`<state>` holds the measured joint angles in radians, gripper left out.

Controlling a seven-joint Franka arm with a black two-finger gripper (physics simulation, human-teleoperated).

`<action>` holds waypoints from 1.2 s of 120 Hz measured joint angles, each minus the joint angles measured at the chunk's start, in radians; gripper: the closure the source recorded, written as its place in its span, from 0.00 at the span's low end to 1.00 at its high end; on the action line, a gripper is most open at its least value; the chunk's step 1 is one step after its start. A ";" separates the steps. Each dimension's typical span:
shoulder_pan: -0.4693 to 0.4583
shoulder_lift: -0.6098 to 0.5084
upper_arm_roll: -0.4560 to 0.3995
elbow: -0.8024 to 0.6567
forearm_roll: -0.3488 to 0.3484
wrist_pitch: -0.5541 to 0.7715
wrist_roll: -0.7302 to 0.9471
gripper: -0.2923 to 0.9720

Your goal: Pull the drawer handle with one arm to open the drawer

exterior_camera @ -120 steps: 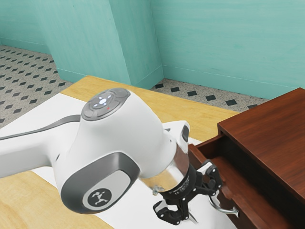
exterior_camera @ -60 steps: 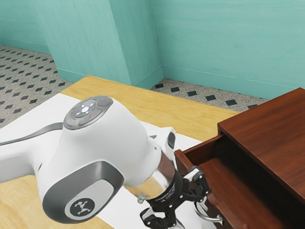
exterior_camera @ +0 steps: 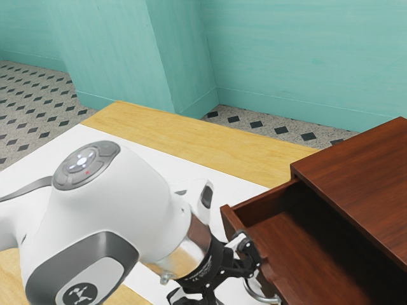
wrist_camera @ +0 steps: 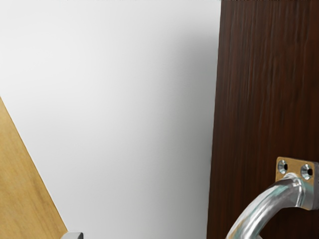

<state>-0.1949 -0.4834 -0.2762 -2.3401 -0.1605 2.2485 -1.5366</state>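
In the exterior view the drawer (exterior_camera: 245,230) stands well out of the dark cabinet (exterior_camera: 362,171), its front edge over the white sheet (exterior_camera: 76,136) on the counter (exterior_camera: 191,136), with open sheet beyond it toward the exterior view's left. The pincer (exterior_camera: 217,278) hangs just beside the front, near the metal handle (exterior_camera: 257,293). Both are cut off by the lower edge, so we cannot tell whether the pincer is clenched. In the wrist view the drawer front (wrist_camera: 264,99) meets the sheet (wrist_camera: 109,99) along a straight edge. The handle (wrist_camera: 269,211) curves from its brass plate (wrist_camera: 296,172) and is cut off below.
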 joint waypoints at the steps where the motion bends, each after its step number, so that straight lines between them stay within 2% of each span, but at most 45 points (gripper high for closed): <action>1: 0.000 -0.002 0.000 -0.001 0.000 0.000 0.000 0.48; 144: -0.009 -0.172 0.029 -0.125 -0.010 0.003 0.004 0.49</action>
<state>-0.2038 -0.6556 -0.2473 -2.4655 -0.1705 2.2517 -1.5331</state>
